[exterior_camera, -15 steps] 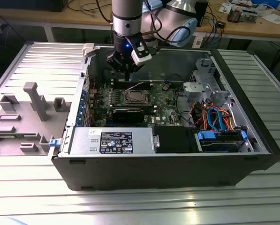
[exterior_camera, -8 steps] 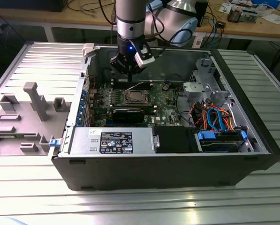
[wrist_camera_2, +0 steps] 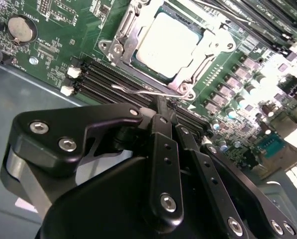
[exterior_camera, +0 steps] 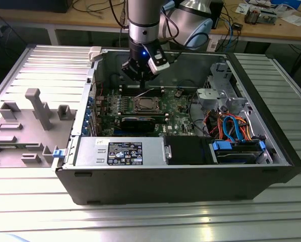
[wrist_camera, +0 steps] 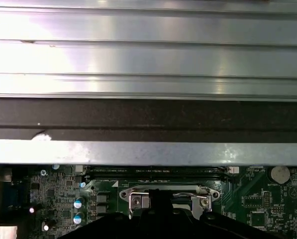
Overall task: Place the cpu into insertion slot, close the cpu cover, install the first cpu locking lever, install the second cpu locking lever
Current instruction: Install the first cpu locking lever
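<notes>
- The pincer (exterior_camera: 141, 74) is hanging inside the open computer case (exterior_camera: 190, 176), just over the far edge of the green board (exterior_camera: 173, 108), in the exterior view.
- In the second wrist view the pincer's (wrist_camera_2: 160, 107) black fingers (wrist_camera_2: 164, 149) are sitting pressed together, and a thin wire lever (wrist_camera_2: 138, 91) is lying right at their tips; whether they are actually pinching it I cannot tell.
- The chip (wrist_camera_2: 170, 40) is lying flat in the socket (wrist_camera_2: 138, 63), its dull silver top facing up.
- The metal cover frame (wrist_camera_2: 119, 37) is lying down around the chip, with the chip showing through its cut-out.
- Long black memory slots (wrist_camera_2: 108, 82) are running between the socket and the pincer.
- A round coin battery (wrist_camera_2: 20, 29) is sitting on the board well apart from the socket.
- In the first wrist view the cover frame (wrist_camera: 169, 191) is showing beyond the dark pincer body.
- The case is resting on a ribbed metal counter (exterior_camera: 140, 222).
</notes>
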Motion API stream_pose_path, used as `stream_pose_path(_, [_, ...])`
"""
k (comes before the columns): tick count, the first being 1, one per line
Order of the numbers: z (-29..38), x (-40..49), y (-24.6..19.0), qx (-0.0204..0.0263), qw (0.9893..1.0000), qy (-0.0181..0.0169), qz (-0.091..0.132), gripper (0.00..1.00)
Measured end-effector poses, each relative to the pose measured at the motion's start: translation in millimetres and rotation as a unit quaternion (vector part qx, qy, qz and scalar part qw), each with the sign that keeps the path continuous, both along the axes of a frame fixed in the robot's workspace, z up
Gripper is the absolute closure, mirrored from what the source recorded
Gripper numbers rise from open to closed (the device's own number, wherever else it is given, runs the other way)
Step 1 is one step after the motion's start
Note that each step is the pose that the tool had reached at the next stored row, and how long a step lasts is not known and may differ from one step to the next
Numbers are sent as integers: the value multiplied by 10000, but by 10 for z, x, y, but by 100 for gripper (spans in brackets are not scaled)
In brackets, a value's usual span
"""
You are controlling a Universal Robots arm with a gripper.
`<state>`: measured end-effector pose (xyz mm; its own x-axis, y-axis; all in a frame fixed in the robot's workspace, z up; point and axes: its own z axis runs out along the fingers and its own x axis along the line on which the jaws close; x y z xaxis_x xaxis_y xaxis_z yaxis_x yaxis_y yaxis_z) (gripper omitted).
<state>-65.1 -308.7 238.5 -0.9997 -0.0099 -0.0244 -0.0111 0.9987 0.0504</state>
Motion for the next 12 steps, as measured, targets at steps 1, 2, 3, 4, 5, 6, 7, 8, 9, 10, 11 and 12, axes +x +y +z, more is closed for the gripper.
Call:
stream_pose_path(1, [-17, 9, 2, 0, 10000, 0, 11, 89])
stream_pose_path(2, [-23, 13, 3, 0, 10000, 0, 32, 89])
stream_pose_path(3, [-29, 18, 4, 0, 10000, -1, 59, 89])
stream_pose_path(4, [-35, 30, 5, -1, 10000, 0, 72, 89])
stream_pose_path(5, [-38, 38, 7, -1, 10000, 0, 72, 89])
stream_pose_path(6, [-40, 45, 10, -1, 10000, -1, 71, 89])
stream_pose_path(7, [-41, 53, 13, -1, 10000, 0, 71, 89])
stream_pose_path(8, [-42, 58, 16, -2, 10000, 0, 71, 89])
stream_pose_path(9, [-45, 66, 22, -2, 10000, 0, 71, 89])
stream_pose_path(10, [-48, 75, 29, -2, 10000, -1, 71, 89])
stream_pose_path(11, [-51, 81, 32, -3, 10000, 0, 71, 89])
stream_pose_path(12, [-54, 89, 35, -3, 10000, -1, 71, 89])
